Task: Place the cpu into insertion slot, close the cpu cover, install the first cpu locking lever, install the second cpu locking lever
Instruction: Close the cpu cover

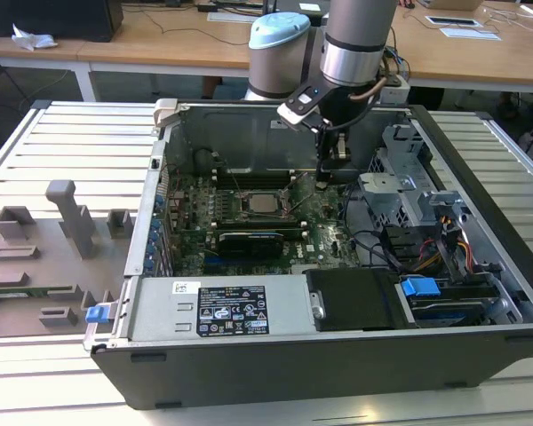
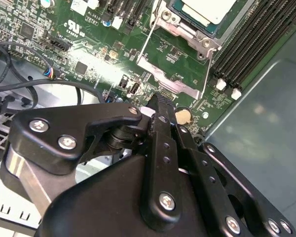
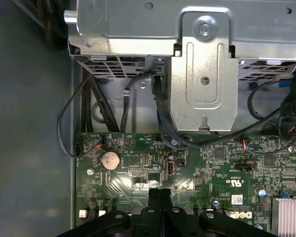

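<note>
The cpu (image 1: 266,203) lies silver-grey in the insertion slot (image 1: 246,214) on the green motherboard inside the open computer case. The silvery cpu cover (image 2: 186,30) stands open at the socket's side. Thin wire locking levers (image 2: 144,43) run beside the socket's edge. My gripper (image 1: 325,180) hangs low over the board toward the exterior view's right of the socket, apart from it. It is shut with nothing between its black fingers (image 3: 154,197). In the second wrist view the gripper (image 2: 158,102) has its tips close to a coin battery (image 2: 181,115).
A black expansion card (image 1: 249,240) lies in front of the socket, and long memory slots (image 2: 251,39) run beside it. A metal drive cage (image 1: 409,191) with black cables (image 3: 89,108) stands at the exterior view's right. The power supply (image 1: 218,306) is in front, a grey fixture tray (image 1: 44,257) outside.
</note>
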### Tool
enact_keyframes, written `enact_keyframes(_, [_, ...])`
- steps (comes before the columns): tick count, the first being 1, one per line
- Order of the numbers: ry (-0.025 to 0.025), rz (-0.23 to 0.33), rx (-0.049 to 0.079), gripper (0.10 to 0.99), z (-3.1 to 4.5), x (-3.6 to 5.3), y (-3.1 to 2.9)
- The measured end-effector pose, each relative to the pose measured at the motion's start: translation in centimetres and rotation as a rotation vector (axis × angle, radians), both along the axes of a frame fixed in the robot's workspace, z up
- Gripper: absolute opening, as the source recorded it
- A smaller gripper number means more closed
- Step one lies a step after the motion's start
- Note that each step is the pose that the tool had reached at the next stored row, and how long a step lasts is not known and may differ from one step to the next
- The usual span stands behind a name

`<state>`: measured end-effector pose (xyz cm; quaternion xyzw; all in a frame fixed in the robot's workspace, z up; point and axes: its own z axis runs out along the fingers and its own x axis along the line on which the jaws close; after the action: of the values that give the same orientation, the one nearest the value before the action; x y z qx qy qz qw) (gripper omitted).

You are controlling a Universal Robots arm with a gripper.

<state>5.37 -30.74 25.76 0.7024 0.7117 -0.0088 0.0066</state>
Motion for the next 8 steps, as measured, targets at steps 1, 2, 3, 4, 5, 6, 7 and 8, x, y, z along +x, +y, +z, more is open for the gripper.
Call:
enact_keyframes(1, [0.0000,0.000,0.000,0.106,-0.13,0.00,0.00])
enact_keyframes(2, [0.0000,0.000,0.000,0.106,-0.24,0.00,0.00])
enact_keyframes(3, [0.0000,0.000,0.000,0.106,-0.36,0.00,0.00])
enact_keyframes(4, [0.0000,0.000,0.000,0.106,-0.48,0.00,0.00])
enact_keyframes(5, [0.0000,0.000,0.000,0.106,-0.58,0.00,0.00])
enact_keyframes(6, [0.0000,0.000,0.000,0.106,-0.66,-0.01,0.00])
enact_keyframes(7, [0.0000,0.000,0.000,0.106,-0.73,-0.06,0.00])
enact_keyframes(8, [0.0000,0.000,0.000,0.106,-0.76,-0.18,0.00])
